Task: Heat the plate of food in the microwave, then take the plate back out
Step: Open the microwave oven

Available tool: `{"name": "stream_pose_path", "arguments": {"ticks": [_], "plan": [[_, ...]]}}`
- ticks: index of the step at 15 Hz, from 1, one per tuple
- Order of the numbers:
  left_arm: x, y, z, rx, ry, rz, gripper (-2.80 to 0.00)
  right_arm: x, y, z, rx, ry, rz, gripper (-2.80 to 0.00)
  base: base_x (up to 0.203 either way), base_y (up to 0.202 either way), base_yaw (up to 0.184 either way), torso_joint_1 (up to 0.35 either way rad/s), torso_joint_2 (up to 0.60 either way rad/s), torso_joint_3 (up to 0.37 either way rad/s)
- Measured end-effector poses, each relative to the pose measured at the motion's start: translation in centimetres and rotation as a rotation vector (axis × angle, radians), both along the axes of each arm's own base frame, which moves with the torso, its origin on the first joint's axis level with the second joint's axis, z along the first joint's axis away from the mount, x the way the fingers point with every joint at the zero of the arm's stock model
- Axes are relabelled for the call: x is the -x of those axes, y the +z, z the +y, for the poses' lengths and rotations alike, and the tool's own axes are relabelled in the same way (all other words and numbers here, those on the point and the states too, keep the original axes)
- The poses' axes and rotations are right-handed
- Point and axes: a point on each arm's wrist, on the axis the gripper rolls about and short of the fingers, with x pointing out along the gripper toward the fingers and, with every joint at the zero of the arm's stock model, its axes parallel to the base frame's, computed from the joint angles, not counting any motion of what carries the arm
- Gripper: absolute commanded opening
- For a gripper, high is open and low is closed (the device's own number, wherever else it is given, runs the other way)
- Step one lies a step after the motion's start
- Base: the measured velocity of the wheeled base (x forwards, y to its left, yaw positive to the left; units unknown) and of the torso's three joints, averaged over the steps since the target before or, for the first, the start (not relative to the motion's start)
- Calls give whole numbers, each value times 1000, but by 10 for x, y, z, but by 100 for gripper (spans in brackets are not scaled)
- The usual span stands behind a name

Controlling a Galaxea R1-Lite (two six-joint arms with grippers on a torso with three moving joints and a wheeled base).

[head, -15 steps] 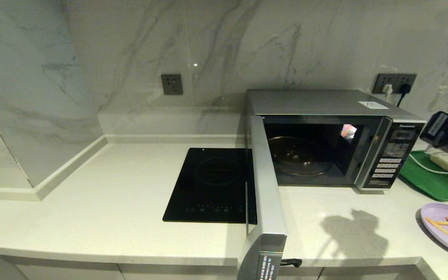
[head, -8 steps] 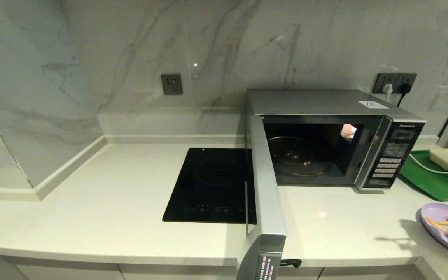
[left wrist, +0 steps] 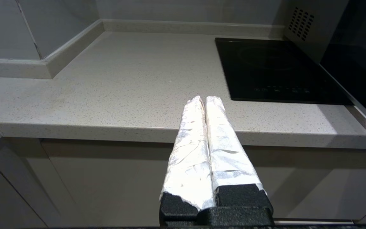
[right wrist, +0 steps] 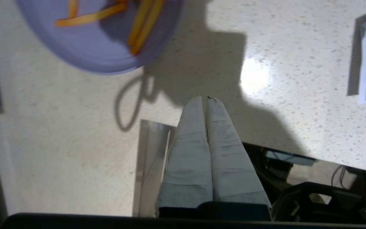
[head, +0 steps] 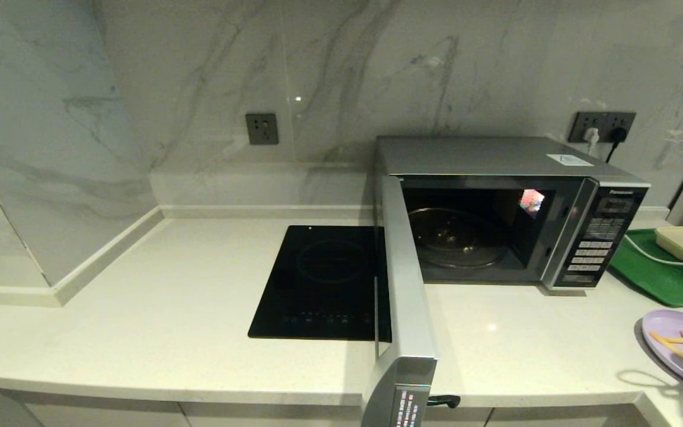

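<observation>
On the counter's right edge: plate of food (head: 682, 350) | microwave (head: 510, 210) door open, cavity empty | right gripper (right wrist: 206, 99) above counter near plate, jaws closed, empty | left gripper (left wrist: 206, 99) parked, closed | plate likely light, rigid, slippery; pinch rim, keep level.

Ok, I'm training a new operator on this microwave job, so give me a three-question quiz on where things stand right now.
1. True or false: the microwave door stands open and the glass turntable inside carries nothing.
2. Where is the plate of food? A) inside the microwave B) on the counter to the right of the microwave C) on the induction hob
3. Fill in: the right gripper, above the counter near the plate, has its fingers ____ and holds nothing.

Key: 1 true; 2 B; 3 shut. The left gripper is parked at the counter's front edge, also shut.
</observation>
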Motion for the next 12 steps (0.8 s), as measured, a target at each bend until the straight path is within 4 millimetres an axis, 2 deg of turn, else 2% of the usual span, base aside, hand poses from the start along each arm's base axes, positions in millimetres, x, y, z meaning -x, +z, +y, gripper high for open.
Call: {"name": "stream_pose_path", "arguments": {"ticks": [1, 2, 6, 12], "plan": [[0, 0, 0, -1, 1, 0, -280, 2, -8, -5, -13, -18, 15, -167, 0, 0, 0, 0, 0, 0], [0, 0, 0, 0, 1, 0, -280, 4, -17, -11, -20, -34, 25, 0, 0, 0, 0, 0, 0, 0], [0, 0, 0, 0, 1, 0, -280, 2, -44, -29, -12, -82, 10, 0, 0, 0, 0, 0, 0, 0], [0, 0, 0, 0, 0, 0, -280, -14, -69, -49, -50, -217, -38, 0, 0, 0, 0, 0, 0, 0]]}}
